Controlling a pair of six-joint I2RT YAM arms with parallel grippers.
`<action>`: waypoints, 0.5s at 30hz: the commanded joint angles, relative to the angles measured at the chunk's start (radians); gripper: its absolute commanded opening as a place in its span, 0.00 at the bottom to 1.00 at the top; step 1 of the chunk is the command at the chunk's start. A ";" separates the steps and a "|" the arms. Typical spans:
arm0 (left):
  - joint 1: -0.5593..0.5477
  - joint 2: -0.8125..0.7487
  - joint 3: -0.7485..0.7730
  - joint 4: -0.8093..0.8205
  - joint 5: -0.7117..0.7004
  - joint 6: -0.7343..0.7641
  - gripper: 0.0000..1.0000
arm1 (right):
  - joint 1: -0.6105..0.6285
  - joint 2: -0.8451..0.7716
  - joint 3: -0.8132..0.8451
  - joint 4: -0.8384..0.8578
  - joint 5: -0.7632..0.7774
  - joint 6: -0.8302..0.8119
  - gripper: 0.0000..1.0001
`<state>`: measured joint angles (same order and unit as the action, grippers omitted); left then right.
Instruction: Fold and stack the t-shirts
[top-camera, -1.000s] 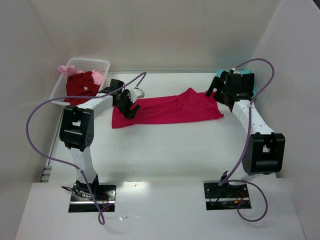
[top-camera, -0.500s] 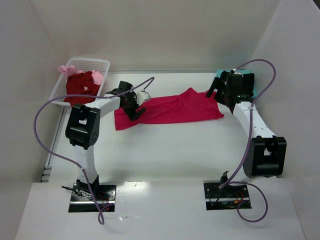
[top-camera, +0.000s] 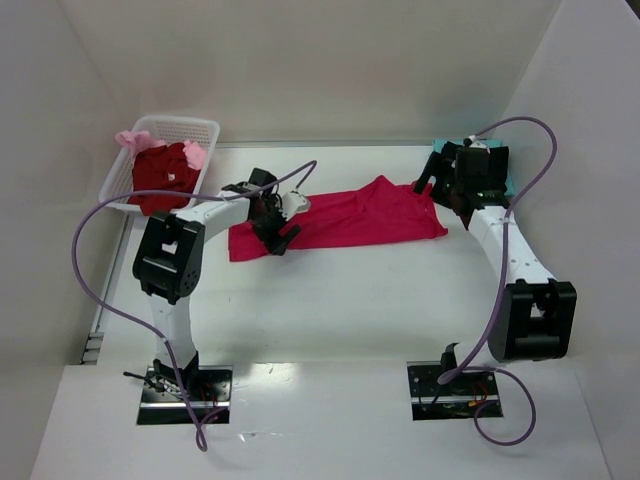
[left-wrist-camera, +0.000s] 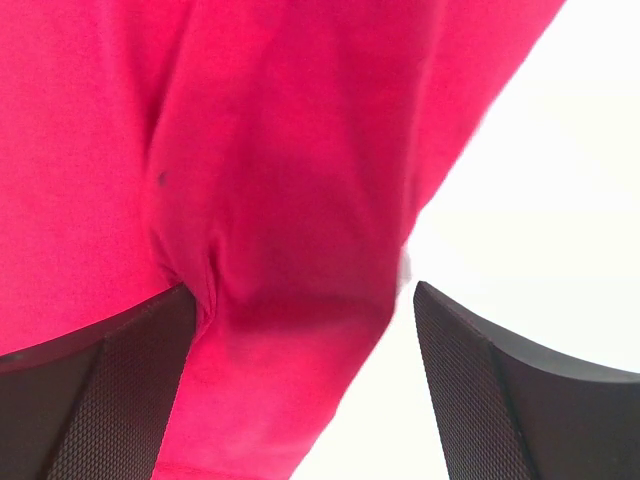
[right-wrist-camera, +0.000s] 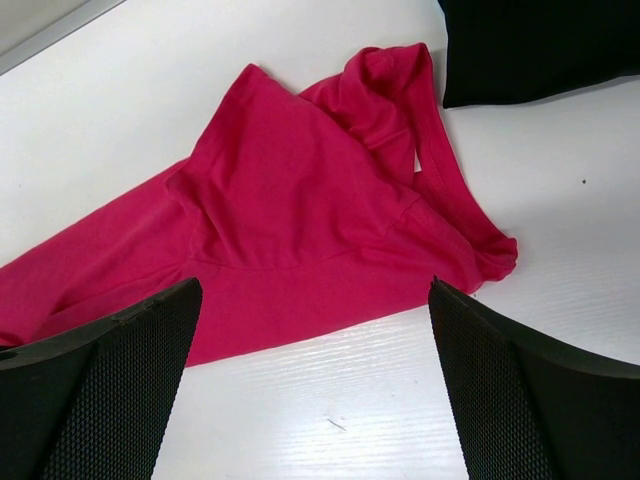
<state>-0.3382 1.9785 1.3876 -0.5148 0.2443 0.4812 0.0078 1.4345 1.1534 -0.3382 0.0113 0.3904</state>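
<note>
My left claw (top-camera: 278, 226) slides rightward along pink shirt (top-camera: 360, 215); shirt's left edge creeps right; jaws widen slightly.

No writing, brand, number or sign can be read on the crimson-pink t-shirt (top-camera: 350, 220) or elsewhere.

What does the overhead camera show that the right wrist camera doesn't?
Only the overhead view shows the white basket at the far left, holding a dark red shirt and a pale pink shirt. Both views show a black cloth next to the collar end. Both show the crimson-pink shirt lying on the table.
</note>
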 joint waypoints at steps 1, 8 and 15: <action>-0.004 -0.019 -0.025 -0.031 0.062 -0.049 0.94 | -0.003 -0.057 0.000 0.010 0.007 -0.018 1.00; -0.004 -0.062 -0.025 0.065 -0.072 -0.099 0.99 | -0.003 -0.089 -0.018 0.001 0.016 -0.018 1.00; 0.093 -0.109 0.030 0.107 -0.100 -0.104 0.99 | -0.003 -0.098 -0.029 -0.010 0.016 -0.018 1.00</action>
<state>-0.2886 1.9285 1.3697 -0.4511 0.1520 0.3931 0.0078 1.3647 1.1370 -0.3458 0.0147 0.3901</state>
